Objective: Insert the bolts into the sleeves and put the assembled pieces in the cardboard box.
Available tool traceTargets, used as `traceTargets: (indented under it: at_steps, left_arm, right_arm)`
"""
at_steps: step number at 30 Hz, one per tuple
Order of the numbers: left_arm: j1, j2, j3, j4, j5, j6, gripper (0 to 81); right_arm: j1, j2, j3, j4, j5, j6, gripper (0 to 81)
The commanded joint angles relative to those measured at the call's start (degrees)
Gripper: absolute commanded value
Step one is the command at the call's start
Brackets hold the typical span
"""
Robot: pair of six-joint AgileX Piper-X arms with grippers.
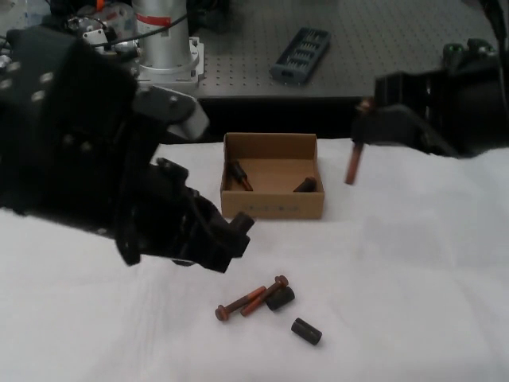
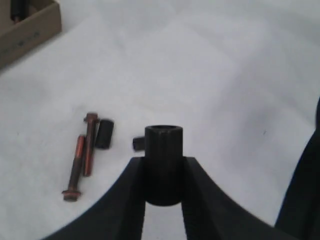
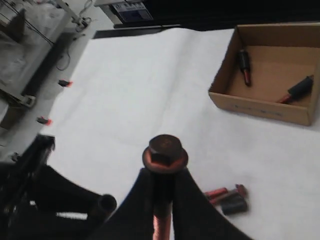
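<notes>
- The left tool (image 2: 163, 167) is pinching a short black metal sleeve (image 2: 163, 142). The open bore of the sleeve points away from the wrist.
- The right tool (image 3: 162, 197) is pinching a long copper-coloured bolt (image 3: 165, 152) just under its six-sided head. The shank hangs almost upright above the white-covered tabletop (image 1: 413, 278), toward its right edge.
- The held sleeve is to the left of the bolt and lower, well apart from it. I judge that the bolt tip must meet the bore with both long axes in one line.
- The brown cardboard box (image 1: 274, 211), toward the far edge, holds two assembled pieces (image 1: 238, 175).
- Two loose bolts (image 1: 240, 303) and two loose sleeves (image 1: 306, 330) lie near the near edge.
</notes>
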Motion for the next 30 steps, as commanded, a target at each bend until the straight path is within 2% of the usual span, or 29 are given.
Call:
traceTargets:
  at_steps: [1, 6, 11, 20, 30]
  left_arm:
    - [0.0, -6.1, 5.7, -12.2, 2.5, -9.0, 0.7]
    - [0.0, -8.7, 11.4, -23.1, 3.8, -17.1, 0.7]
    - [0.2, -8.7, 11.9, -25.5, 5.8, -17.7, 0.7]
    - [2.5, -8.7, 11.9, -29.8, 9.5, -19.2, 0.7]
    - [2.8, -8.7, 11.9, -29.9, 9.6, -19.2, 0.7]
  right_arm:
    - [0.0, 1.0, -0.2, -5.3, -3.3, 3.2, 1.9]
    - [2.5, 3.6, -0.2, -12.4, -4.4, 7.0, 1.9]
    - [6.0, 4.8, -0.2, -15.1, -3.7, 8.4, 1.9]
    - [6.5, 4.8, -0.2, -15.1, -4.1, 8.4, 1.9]
    - [6.5, 4.8, -0.2, -15.1, -4.1, 8.4, 1.9]
